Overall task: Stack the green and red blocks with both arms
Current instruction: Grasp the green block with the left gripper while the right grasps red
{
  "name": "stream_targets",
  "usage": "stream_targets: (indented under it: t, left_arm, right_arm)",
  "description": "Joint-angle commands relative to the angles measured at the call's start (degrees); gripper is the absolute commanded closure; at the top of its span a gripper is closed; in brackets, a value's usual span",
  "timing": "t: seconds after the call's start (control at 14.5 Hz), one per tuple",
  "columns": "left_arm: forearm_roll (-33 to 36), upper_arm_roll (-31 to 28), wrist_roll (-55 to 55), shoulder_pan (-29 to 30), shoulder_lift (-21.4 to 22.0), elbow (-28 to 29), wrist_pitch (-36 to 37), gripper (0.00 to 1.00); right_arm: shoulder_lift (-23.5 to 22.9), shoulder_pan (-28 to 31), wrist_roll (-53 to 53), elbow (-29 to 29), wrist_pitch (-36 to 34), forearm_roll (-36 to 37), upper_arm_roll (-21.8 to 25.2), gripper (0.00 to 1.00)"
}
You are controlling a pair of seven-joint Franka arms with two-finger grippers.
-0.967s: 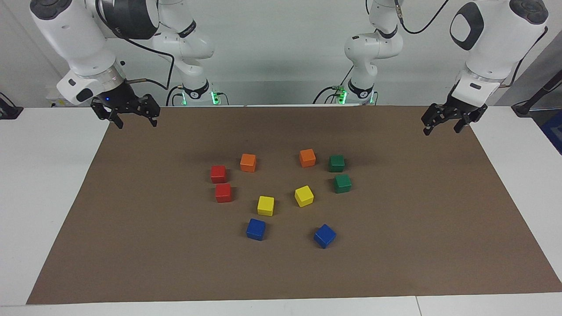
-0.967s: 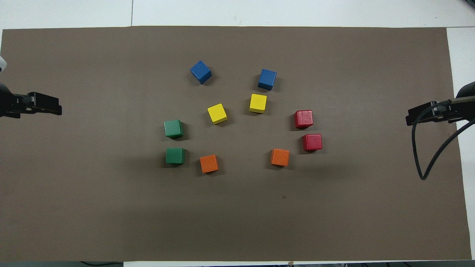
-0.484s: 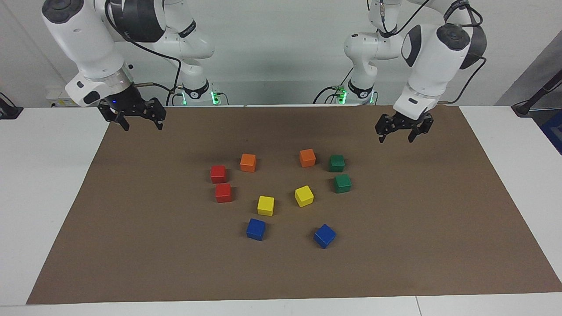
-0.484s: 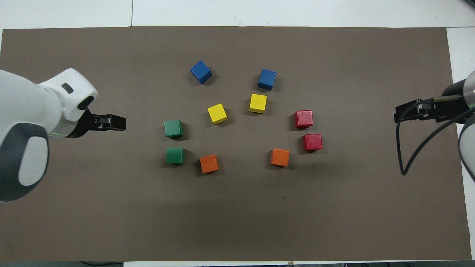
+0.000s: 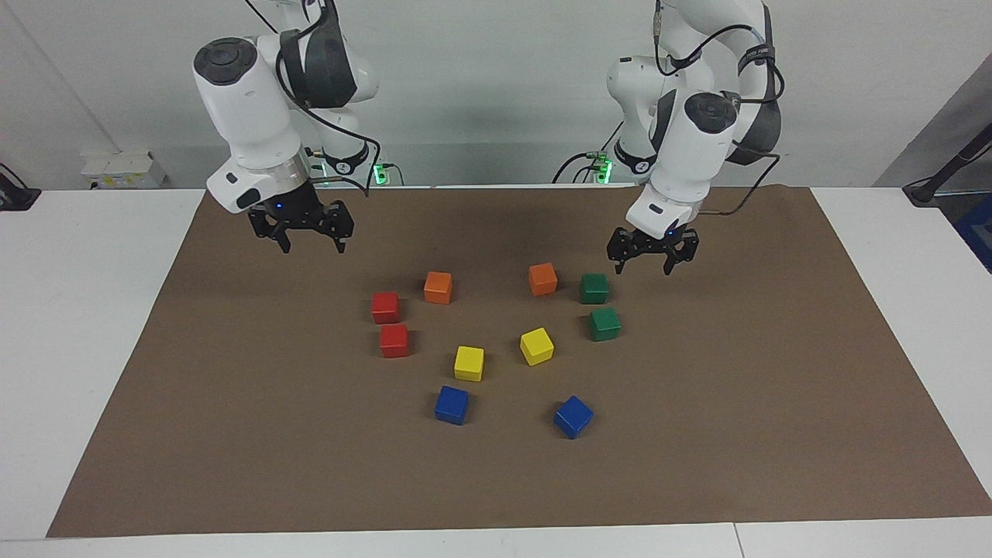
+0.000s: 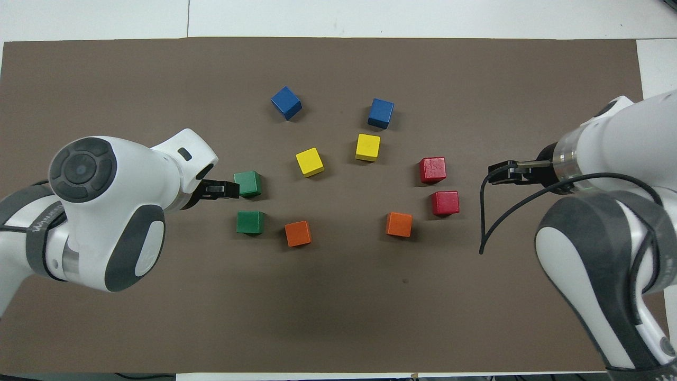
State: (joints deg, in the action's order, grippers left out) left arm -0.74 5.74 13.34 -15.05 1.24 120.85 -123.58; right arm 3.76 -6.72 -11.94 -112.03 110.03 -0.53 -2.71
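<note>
Two green blocks point(image 5: 594, 288) point(image 5: 604, 324) sit side by side on the brown mat toward the left arm's end, seen in the overhead view as the nearer green block point(image 6: 249, 221) and the farther one point(image 6: 247, 184). Two red blocks point(image 5: 385, 307) point(image 5: 394, 340) sit toward the right arm's end, also the pair of red blocks point(image 6: 445, 203) point(image 6: 432, 170). My left gripper point(image 5: 642, 270) point(image 6: 222, 189) hangs open in the air just beside the green blocks, holding nothing. My right gripper point(image 5: 313, 248) point(image 6: 500, 173) hangs open over bare mat, well apart from the red blocks.
Two orange cubes point(image 5: 438, 287) point(image 5: 542, 278) lie nearest the robots between the pairs. Two yellow cubes point(image 5: 469, 363) point(image 5: 536, 346) and two blue cubes point(image 5: 452, 404) point(image 5: 573, 416) lie farther out. The brown mat point(image 5: 232, 434) covers the white table point(image 5: 77, 310).
Both arms have swung in from the mat's ends toward the middle and lowered. The left gripper has come up beside the green blocks. No block has moved.
</note>
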Motion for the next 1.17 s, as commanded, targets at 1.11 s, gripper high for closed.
stream_targets:
  t: [1.11]
  left_arm:
    - [-0.50, -0.91, 0.37, -5.86, -4.23, 11.08, -15.99, 0.00]
  right_arm:
    - [-7.63, -6.20, -6.52, -16.90, 27.87, -0.17, -0.01, 0.00]
